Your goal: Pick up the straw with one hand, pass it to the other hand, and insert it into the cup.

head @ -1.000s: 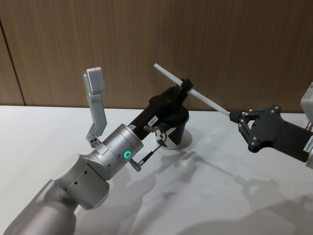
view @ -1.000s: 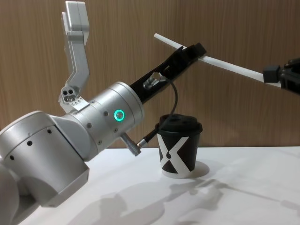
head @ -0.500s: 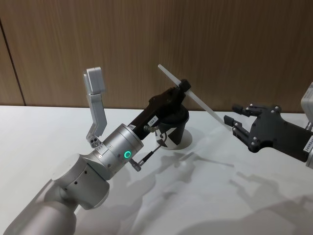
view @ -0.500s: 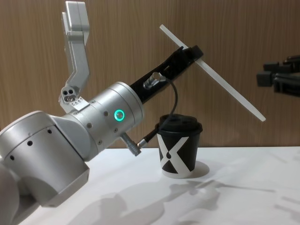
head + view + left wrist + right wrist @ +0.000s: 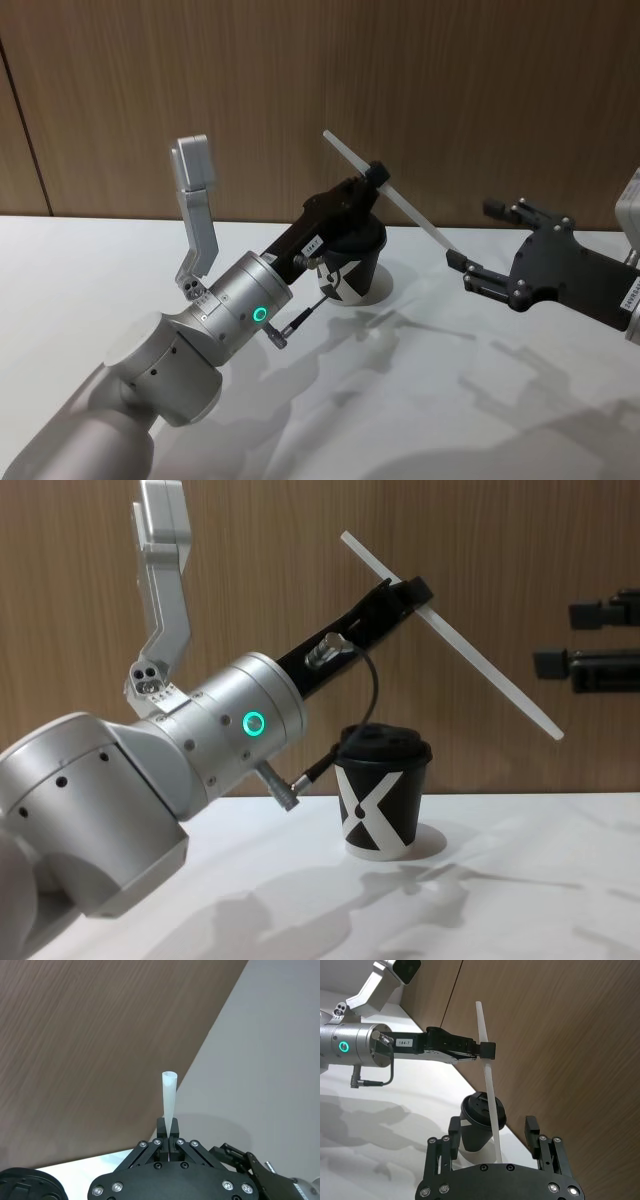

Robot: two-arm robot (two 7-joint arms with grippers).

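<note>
The straw (image 5: pixel 410 212) (image 5: pixel 480 665) is a thin white tube held up in the air, sloping down to the right. My left gripper (image 5: pixel 378 175) (image 5: pixel 415 588) (image 5: pixel 169 1132), on the silver wrist with the green ring, is shut on its upper part. The straw's lower end hangs free. My right gripper (image 5: pixel 475 235) (image 5: pixel 560 638) stands open just right of that end, not touching it. In the right wrist view the straw (image 5: pixel 487 1070) runs down between the spread fingers (image 5: pixel 454 1125). The black cup (image 5: pixel 380 800) (image 5: pixel 350 278) (image 5: pixel 480 1120) with its white X and domed lid stands on the table under the left gripper.
The white table (image 5: pixel 100 260) ends at a wooden wall (image 5: pixel 480 90) right behind the cup. A grey camera bracket (image 5: pixel 195 200) sticks up from the left wrist. A dark cable (image 5: pixel 372 695) loops from the left gripper down beside the cup.
The right gripper let go of the straw's lower end, then spread its fingers wide. The freed end swung down, so the straw tilts more steeply. The left arm has not moved.
</note>
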